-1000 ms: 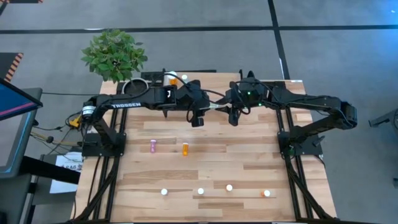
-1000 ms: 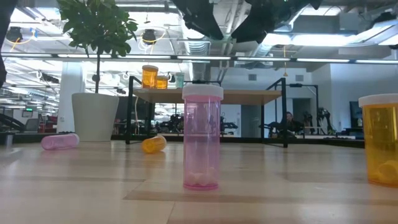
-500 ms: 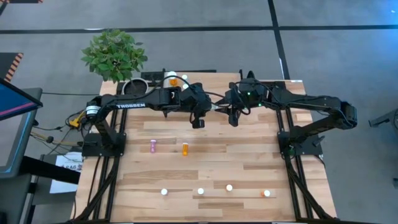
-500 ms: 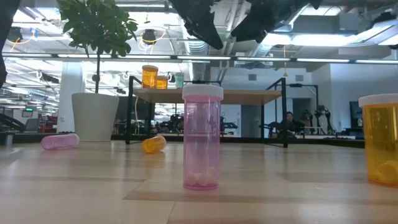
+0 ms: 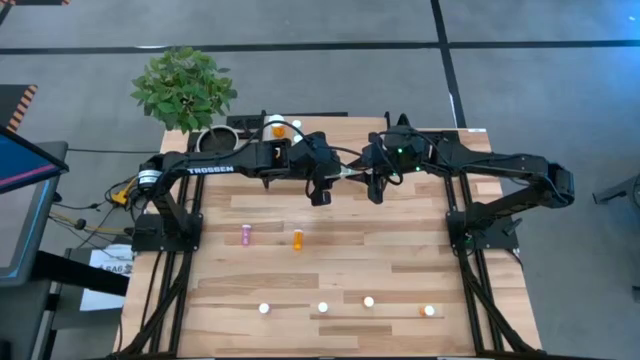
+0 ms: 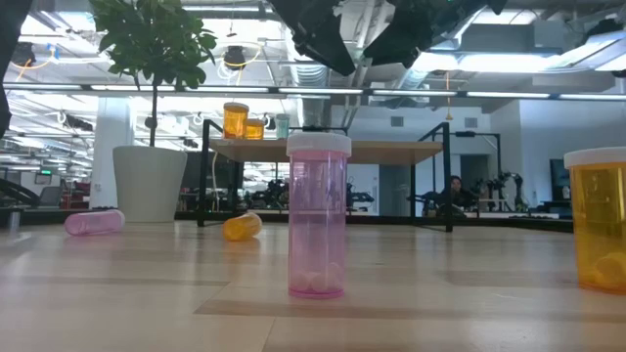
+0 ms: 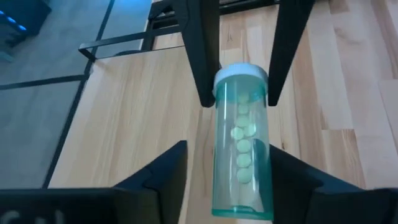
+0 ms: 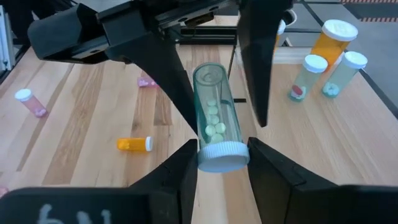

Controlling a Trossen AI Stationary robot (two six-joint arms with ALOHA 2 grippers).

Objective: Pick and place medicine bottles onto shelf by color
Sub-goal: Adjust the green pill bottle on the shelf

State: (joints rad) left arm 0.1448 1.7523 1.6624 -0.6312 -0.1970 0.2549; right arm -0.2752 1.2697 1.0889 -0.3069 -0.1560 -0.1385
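A pale teal-green medicine bottle (image 8: 214, 118) with a white cap lies level in the air between my two grippers, above the table's far middle (image 5: 347, 172). My right gripper (image 8: 222, 163) is shut on its cap end. My left gripper (image 7: 239, 180) is open around the bottle's body (image 7: 242, 155). Its far-side finger (image 7: 177, 162) stands clear of the bottle and its near-side finger (image 7: 280, 165) lies close against it; I cannot tell whether that one touches. The shelf (image 6: 328, 150) stands at the far edge with orange bottles (image 6: 236, 119) on it. My right gripper pinches the bottle's white cap (image 8: 222, 157) between its two fingers, one on each side. The fingers come slanting down from the table's right, along the bottle's length. The bottle is lifted clear and lies roughly level, its base pointing toward my left gripper.
A pink bottle (image 5: 246, 234) and an orange one (image 5: 298, 239) lie mid-table. Several bottles stand near the front edge, among them a pink one (image 6: 317, 215) and an orange one (image 6: 599, 220). Two teal bottles (image 8: 308, 74) and two orange ones (image 8: 333, 37) stand on the shelf. A potted plant (image 5: 183, 88) is far left.
My left gripper has gone a little toward the table's right edge, toward my right gripper, so that its fingers now stand around the teal bottle's base end. My right gripper and the bottle have kept still.
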